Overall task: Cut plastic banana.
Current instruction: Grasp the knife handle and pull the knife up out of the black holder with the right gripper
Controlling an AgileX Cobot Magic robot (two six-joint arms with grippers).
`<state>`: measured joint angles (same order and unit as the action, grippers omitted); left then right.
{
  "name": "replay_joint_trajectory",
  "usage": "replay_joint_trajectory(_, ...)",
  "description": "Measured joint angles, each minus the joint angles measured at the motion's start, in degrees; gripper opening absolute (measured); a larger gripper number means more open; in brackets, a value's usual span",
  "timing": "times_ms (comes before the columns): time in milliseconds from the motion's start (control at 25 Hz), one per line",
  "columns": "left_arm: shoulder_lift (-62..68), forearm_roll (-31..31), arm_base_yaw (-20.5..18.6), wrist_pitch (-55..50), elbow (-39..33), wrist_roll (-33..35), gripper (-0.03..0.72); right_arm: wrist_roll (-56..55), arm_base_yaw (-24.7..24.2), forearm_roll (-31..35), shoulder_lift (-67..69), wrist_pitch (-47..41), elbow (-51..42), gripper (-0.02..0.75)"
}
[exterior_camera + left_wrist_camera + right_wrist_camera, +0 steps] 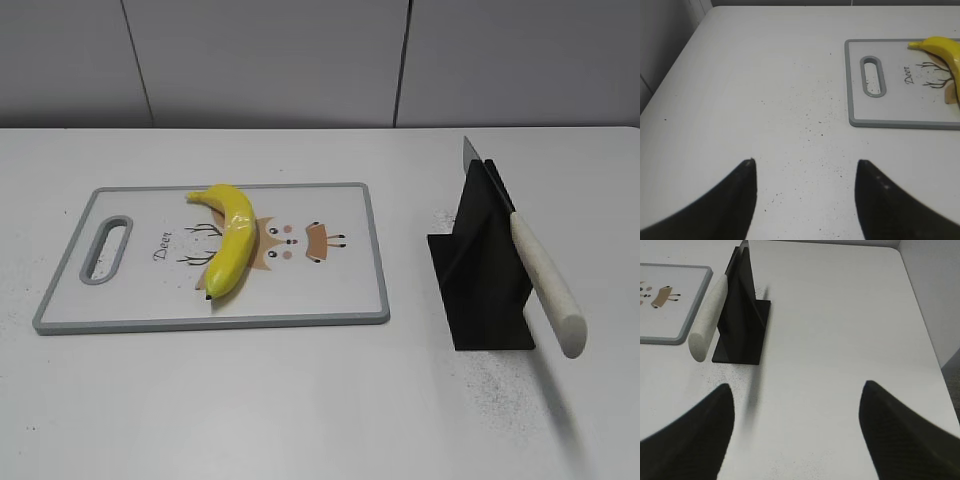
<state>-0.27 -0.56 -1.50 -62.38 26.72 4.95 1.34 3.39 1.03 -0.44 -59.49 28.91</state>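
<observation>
Banana (231,240) on cutting board (330,300); left tool (805,172) and right tool (796,395) wide apart, empty.

A bare test lab — plain white speckled table (300,400), grey panelled wall (270,60), staged toy cutting board (350,215).

The plastic banana (231,240) is glossy yellow and curved, with a greenish tint toward its ends and a small dark tip at the lower end. It is whole, with no cut visible. It lies flat on the cutting board (130,300), near the board's middle, over the printed deer drawing. Its stem end points toward the board's far edge and its dark tip toward the near edge. In the left wrist view only its stem part (942,49) shows.
</observation>
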Motion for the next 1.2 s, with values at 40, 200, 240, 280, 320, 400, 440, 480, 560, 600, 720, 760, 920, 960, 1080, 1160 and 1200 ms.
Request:
replay_joint_trajectory(40, 0.00, 0.00, 0.00, 0.00, 0.00, 0.00, 0.580, 0.00, 0.00, 0.00, 0.00, 0.00, 0.00, 0.589)
replay_joint_trajectory(200, 0.00, 0.00, 0.00, 0.00, 0.00, 0.00, 0.580, 0.00, 0.00, 0.00, 0.00, 0.00, 0.00, 0.589)
replay_joint_trajectory(240, 0.00, 0.00, 0.00, 0.00, 0.00, 0.00, 0.580, 0.00, 0.00, -0.06, 0.00, 0.00, 0.00, 0.589)
replay_joint_trajectory(280, 0.00, 0.00, 0.00, 0.00, 0.00, 0.00, 0.580, 0.00, 0.00, -0.63, 0.00, 0.00, 0.00, 0.589)
replay_joint_trajectory(320, 0.00, 0.00, 0.00, 0.00, 0.00, 0.00, 0.580, 0.00, 0.00, -1.03, 0.00, 0.00, 0.00, 0.589)
replay_joint_trajectory(400, 0.00, 0.00, 0.00, 0.00, 0.00, 0.00, 0.580, 0.00, 0.00, -2.85, 0.00, 0.00, 0.12, 0.590)
replay_joint_trajectory(440, 0.00, 0.00, 0.00, 0.00, 0.00, 0.00, 0.580, 0.00, 0.00, -3.34, 0.00, -0.12, 0.40, 0.596)
replay_joint_trajectory(480, 0.00, 0.00, 0.00, 0.00, 0.00, 0.00, 0.580, 0.00, 0.00, -3.49, 0.00, -0.34, 0.76, 0.605)
replay_joint_trajectory(560, 0.00, 0.00, 0.00, 0.00, 0.00, 0.00, 0.580, 0.00, 0.00, -3.65, 0.00, -0.85, 1.42, 0.621)
replay_joint_trajectory(600, 0.00, 0.00, 0.00, 0.00, 0.00, 0.00, 0.580, 0.00, 0.00, -3.65, 0.14, -1.10, 1.75, 0.626)
replay_joint_trajectory(720, 0.00, 0.00, 0.00, 0.00, 0.00, 0.00, 0.580, -0.05, 0.00, -3.25, 2.49, -1.27, 3.58, 0.627)
replay_joint_trajectory(760, 0.00, 0.00, 0.00, 0.00, 0.00, 0.00, 0.580, -0.05, 0.00, -2.84, 4.14, -1.32, 4.50, 0.627)
replay_joint_trajectory(920, 0.00, 0.00, 0.00, 0.00, 0.00, 0.00, 0.580, -0.12, 0.00, -1.03, 13.12, -2.66, 8.94, 0.617)
replay_joint_trajectory(960, 0.00, 0.00, 0.00, 0.00, 0.00, 0.00, 0.580, -0.12, 0.00, -1.03, 16.01, -3.78, 10.23, 0.608)
replay_joint_trajectory(1080, 0.00, 0.00, 0.00, 0.00, 0.00, 0.00, 0.580, -0.12, 0.00, -1.03, 24.49, -7.58, 14.13, 0.591)
replay_joint_trajectory(1160, 0.00, 0.00, 0.00, 0.00, 0.00, 0.00, 0.580, -0.25, 0.00, -1.03, 29.50, -9.41, 16.53, 0.589)
replay_joint_trajectory(1200, 0.00, 0.00, 0.00, 0.00, 0.00, 0.00, 0.580, -0.80, 0.00, -0.62, 32.05, -9.81, 17.79, 0.588)
